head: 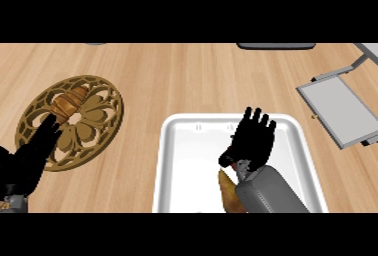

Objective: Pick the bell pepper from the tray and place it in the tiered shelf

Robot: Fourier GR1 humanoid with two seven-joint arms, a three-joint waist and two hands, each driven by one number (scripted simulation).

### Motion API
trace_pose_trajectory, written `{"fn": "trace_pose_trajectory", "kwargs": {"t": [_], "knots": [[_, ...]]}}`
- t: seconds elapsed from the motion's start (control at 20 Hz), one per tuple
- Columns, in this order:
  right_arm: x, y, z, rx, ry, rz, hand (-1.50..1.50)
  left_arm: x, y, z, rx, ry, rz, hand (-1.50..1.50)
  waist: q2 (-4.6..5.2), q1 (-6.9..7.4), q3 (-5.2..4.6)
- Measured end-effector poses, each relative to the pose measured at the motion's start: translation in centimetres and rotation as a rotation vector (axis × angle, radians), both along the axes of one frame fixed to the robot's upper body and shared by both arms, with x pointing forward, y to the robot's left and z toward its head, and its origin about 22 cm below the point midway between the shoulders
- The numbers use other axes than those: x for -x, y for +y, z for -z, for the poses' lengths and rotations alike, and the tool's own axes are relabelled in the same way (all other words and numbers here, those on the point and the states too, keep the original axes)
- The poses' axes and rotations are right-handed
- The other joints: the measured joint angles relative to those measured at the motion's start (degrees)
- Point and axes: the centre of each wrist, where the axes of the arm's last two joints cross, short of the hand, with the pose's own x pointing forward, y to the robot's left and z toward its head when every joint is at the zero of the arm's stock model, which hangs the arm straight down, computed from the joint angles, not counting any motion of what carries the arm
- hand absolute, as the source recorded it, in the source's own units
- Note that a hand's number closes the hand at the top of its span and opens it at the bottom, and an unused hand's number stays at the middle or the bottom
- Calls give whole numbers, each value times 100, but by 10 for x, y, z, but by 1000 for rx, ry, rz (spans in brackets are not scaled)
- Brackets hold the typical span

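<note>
Light wooden counter (184, 75), viewed steeply from above. The bell pepper is mostly hidden: only a reddish patch (238, 164) shows under the right hand's palm, inside the white tray (193, 150) at five o'clock. Whether the patch is the pepper cannot be confirmed. An orange-brown item (230, 192) lies in the tray beneath the right forearm, cut off at the lower edge. The grey tiered shelf (338, 107) sits at three o'clock, partly cropped. At nine o'clock, a croissant (68, 102) lies on a round ornate trivet (74, 122). Right hand (251, 140) extends over the tray, fingers straight, released. Left hand (29, 157) rests at eight o'clock, fingers up, released.
</note>
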Motion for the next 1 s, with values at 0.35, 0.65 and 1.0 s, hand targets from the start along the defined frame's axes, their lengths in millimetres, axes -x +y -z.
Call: {"fn": "trace_pose_trajectory", "kwargs": {"t": [0.35,0.65,1.0], "knots": [[-1,-11,6,2,24,19,-150,3,1,2,0,-10,6,0,-15,23,-4],[1,-16,11,-33,40,29,150,2,-5,4,-6,-7,5,0,-38,28,-11],[-2,-20,14,2,36,3,150,1,-1,3,-13,-4,-1,0,-52,28,-17]]}}
